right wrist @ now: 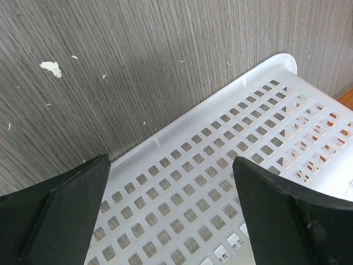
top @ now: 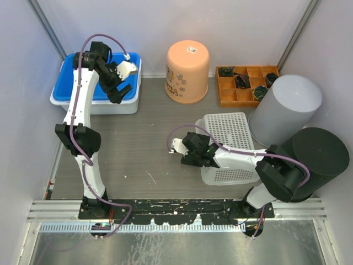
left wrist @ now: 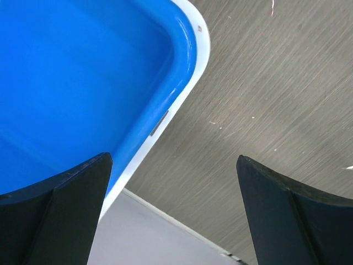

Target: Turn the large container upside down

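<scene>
left gripper (left wrist: 174, 221): jaws wide open, nothing between them. they straddle the rim corner (left wrist: 187, 72) of the blue tub (top: 65, 83), one finger over the blue inside, the other over the bare surface (top: 143, 132). looks like they're above the rim and not on it, but height is hard to read.

the tub sits far left, open side up. it's the only big container here that isn't showing its base, so i take it as the task's thing. its long axis runs left-right, and the jaws are at its right short end, near corner.

right gripper (top: 186, 152): jaws also open and empty, over the middle of the left edge of the white perforated basket (top: 229, 130). the basket looks base-up already. this gripper is well apart from the tub, so the left arm is clearly the nearer one.

what the flip turns on: the rim runs between the jaws, so dropping and closing would pinch the wall. lifting from a short end means rolling the tub over its long length, so expect it to swing or slip.
</scene>
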